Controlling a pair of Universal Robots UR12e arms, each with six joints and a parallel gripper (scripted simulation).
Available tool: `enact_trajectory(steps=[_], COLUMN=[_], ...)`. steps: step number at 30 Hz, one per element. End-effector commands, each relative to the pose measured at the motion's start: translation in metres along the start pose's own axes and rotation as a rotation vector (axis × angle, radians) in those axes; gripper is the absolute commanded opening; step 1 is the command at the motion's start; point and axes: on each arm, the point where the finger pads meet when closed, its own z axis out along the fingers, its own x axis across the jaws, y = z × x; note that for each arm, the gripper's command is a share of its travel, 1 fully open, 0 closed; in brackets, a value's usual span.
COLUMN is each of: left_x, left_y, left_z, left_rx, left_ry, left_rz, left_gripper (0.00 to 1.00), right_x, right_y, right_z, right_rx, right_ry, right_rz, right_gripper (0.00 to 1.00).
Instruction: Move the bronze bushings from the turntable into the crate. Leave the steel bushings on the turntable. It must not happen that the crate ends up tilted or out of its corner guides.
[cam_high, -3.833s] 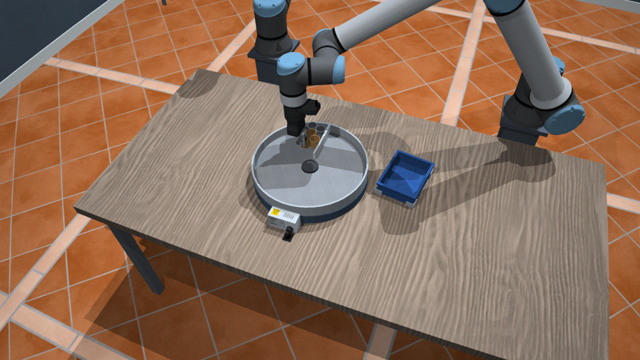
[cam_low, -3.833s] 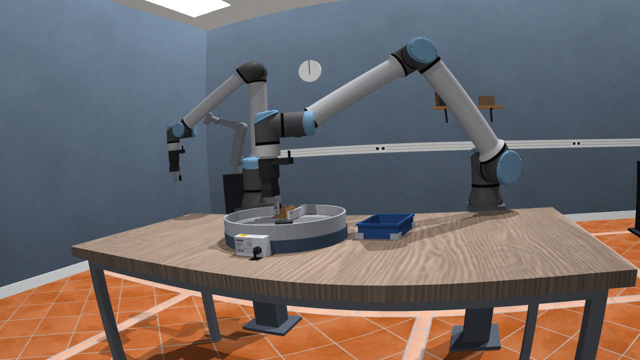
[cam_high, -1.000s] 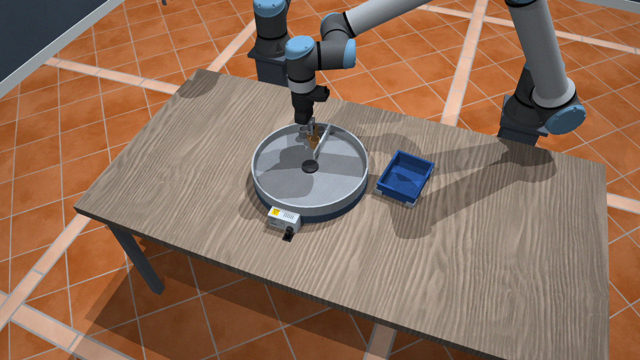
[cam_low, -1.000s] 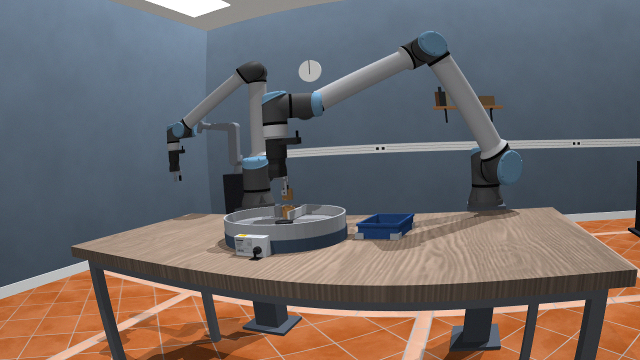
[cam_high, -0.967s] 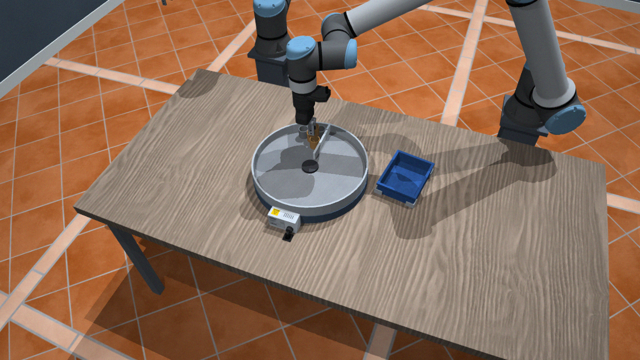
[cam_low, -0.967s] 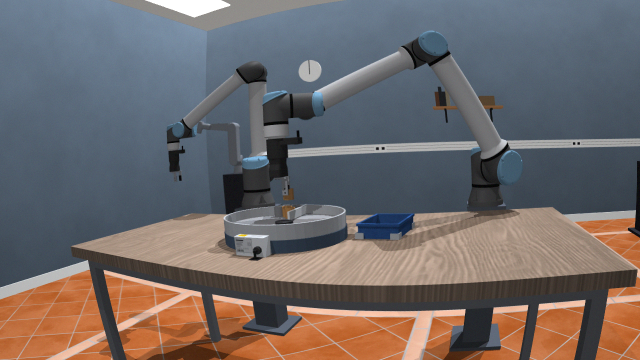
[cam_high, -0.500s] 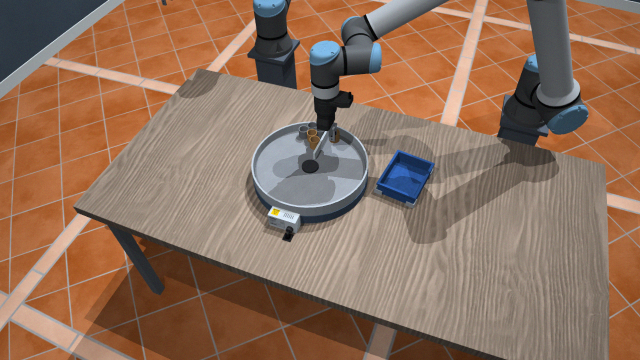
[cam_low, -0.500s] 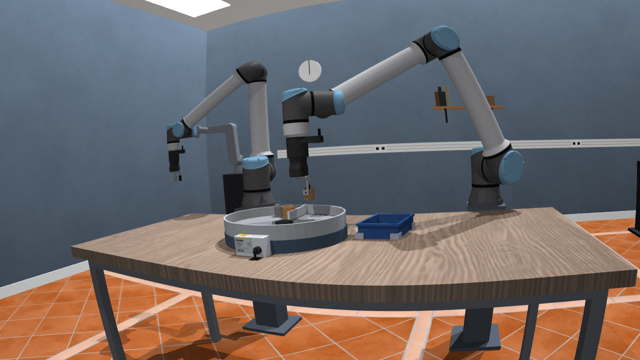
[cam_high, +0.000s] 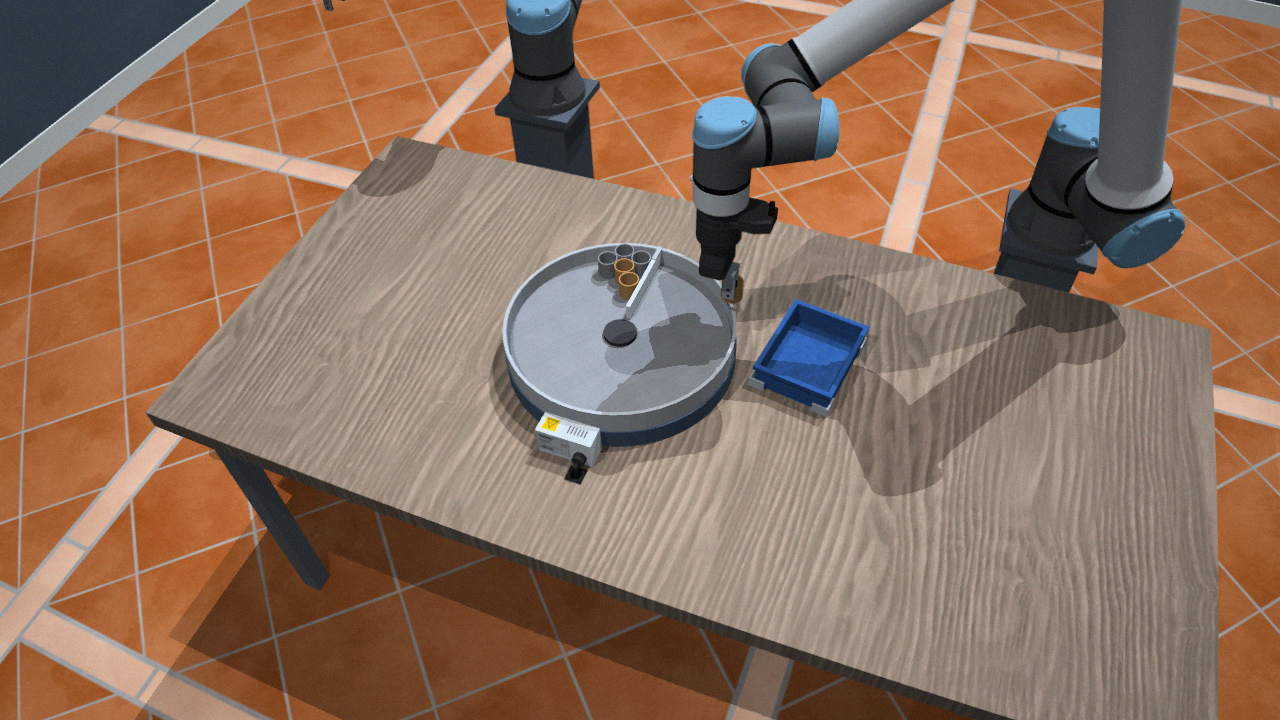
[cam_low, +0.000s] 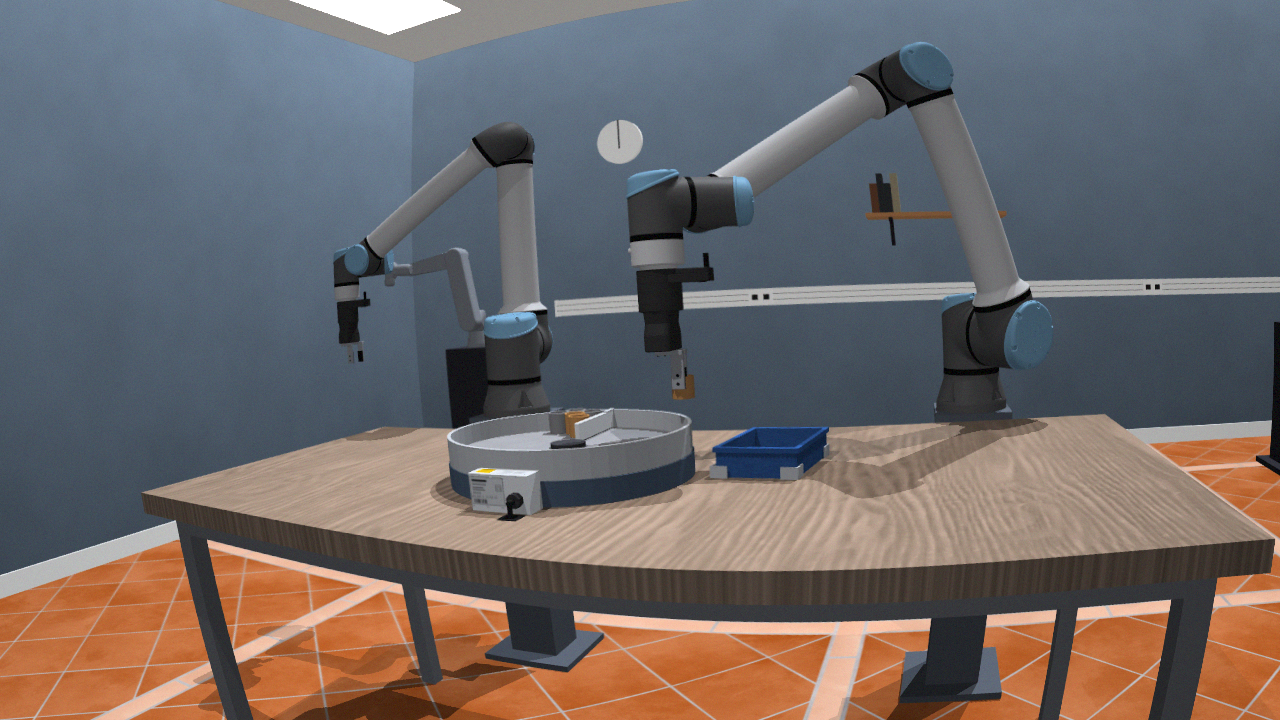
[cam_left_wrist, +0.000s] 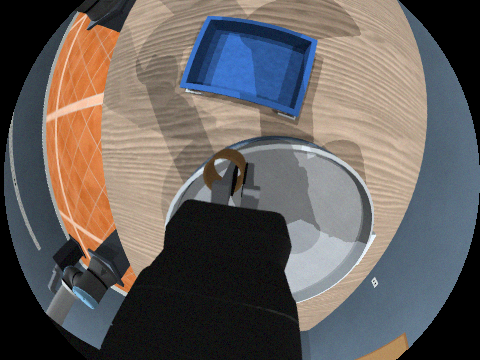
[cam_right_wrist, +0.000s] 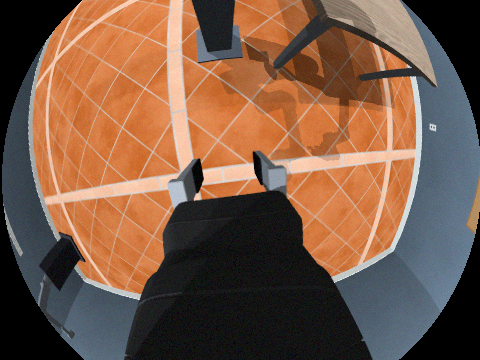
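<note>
1. The left arm (cam_high: 868, 44) (cam_low: 796, 134) and the right arm (cam_low: 429, 201) (cam_left_wrist: 92, 280) have the same look: long, round tubes in light grey.
2. Their joints are thick and dark grey, with smooth caps of light blue and thin black rings around them.
3. Small screw marks are visible on some caps.
4. Near each wrist, there is one whitish band.
5. The left gripper (cam_high: 731, 284) (cam_low: 678, 371) (cam_left_wrist: 241, 172) and the right gripper (cam_low: 355, 351) (cam_right_wrist: 227, 165) have black, stepped bodies, each with a black side bracket.
6. Their fingers are of pale grey colour, with black inner pads.
7. The pedestals (cam_high: 553, 143) (cam_low: 541, 626) are dark blue-grey and square.
</note>
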Motion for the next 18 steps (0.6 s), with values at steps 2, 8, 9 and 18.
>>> enact_trajectory(steps=[2,8,9,18], left_x=[0.001,0.001,0.001,0.002], left_y=[-0.062,-0.094,-0.101,-0.146], left_z=[-0.002,-0.002,-0.002,-0.002], left_rx=[-0.003,-0.003,-0.003,-0.003], left_ry=[0.002,0.002,0.002,0.002], left_rz=[0.001,0.001,0.001,0.001], left_gripper=[0.0,0.0,0.0,0.0], right_x=[0.0,0.0,0.0,0.0], right_y=[0.001,0.001,0.001,0.001], right_z=[-0.001,-0.001,-0.001,-0.001], right_rx=[-0.002,-0.002,-0.002,-0.002], right_ry=[0.0,0.0,0.0,0.0], right_rz=[0.0,0.0,0.0,0.0], right_gripper=[1.0,1.0,1.0,1.0])
